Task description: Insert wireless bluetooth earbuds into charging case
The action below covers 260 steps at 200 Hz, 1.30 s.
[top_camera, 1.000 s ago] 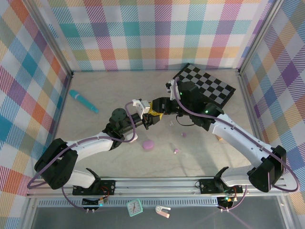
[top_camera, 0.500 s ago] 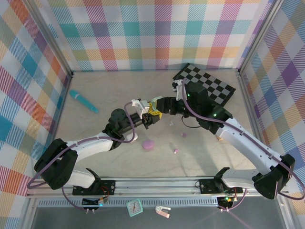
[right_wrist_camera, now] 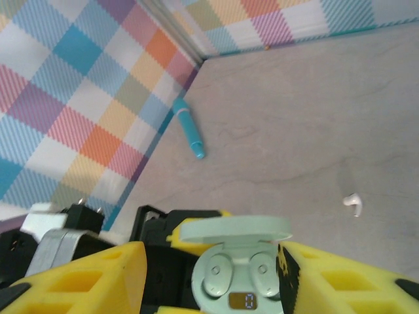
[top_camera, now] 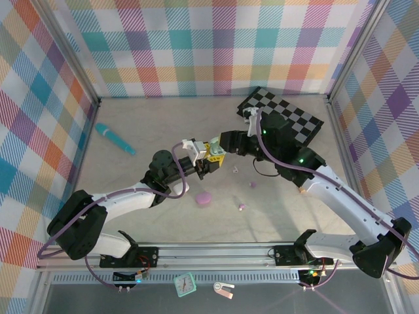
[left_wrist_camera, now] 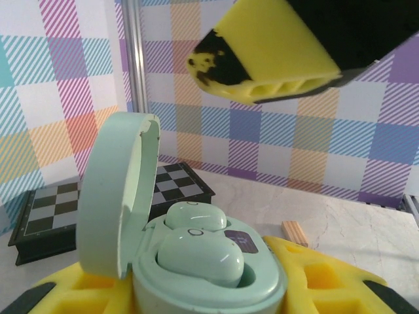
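We've got the left gripper (top_camera: 210,158) clamped on the mint case (left_wrist_camera: 208,268), lid up, both green earbuds (left_wrist_camera: 200,252) seated in their wells. Our right gripper (top_camera: 226,141) hovers close, fingers spread. We'd tip the lid down squarely, gripping the case firmly.

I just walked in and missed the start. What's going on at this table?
The left gripper holds an open mint green charging case, lid up, with two mint earbuds seated inside. The right gripper hovers right at the case, its fingers spread to either side of it. A white earbud, a lilac case and two small pink buds lie loose on the table nearby.
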Each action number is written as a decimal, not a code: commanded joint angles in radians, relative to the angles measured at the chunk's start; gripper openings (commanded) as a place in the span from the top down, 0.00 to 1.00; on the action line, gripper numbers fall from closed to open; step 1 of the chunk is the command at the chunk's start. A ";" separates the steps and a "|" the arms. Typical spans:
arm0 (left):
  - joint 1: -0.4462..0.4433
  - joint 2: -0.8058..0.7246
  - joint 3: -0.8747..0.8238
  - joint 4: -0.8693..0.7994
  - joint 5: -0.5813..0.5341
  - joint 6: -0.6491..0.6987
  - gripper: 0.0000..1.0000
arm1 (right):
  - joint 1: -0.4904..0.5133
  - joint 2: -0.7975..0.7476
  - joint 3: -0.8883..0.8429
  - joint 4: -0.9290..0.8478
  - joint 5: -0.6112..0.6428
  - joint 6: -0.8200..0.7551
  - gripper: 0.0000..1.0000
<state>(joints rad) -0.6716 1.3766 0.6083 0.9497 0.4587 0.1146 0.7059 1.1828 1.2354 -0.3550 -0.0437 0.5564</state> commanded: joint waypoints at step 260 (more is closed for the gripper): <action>0.007 -0.037 -0.024 0.207 0.027 -0.079 0.68 | -0.158 0.079 -0.295 0.718 -0.737 0.671 0.41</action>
<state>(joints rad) -0.6708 1.3334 0.5800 1.0615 0.4629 0.0620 0.5488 1.2251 0.9710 0.0837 -0.6373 1.0367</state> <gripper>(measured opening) 0.375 0.595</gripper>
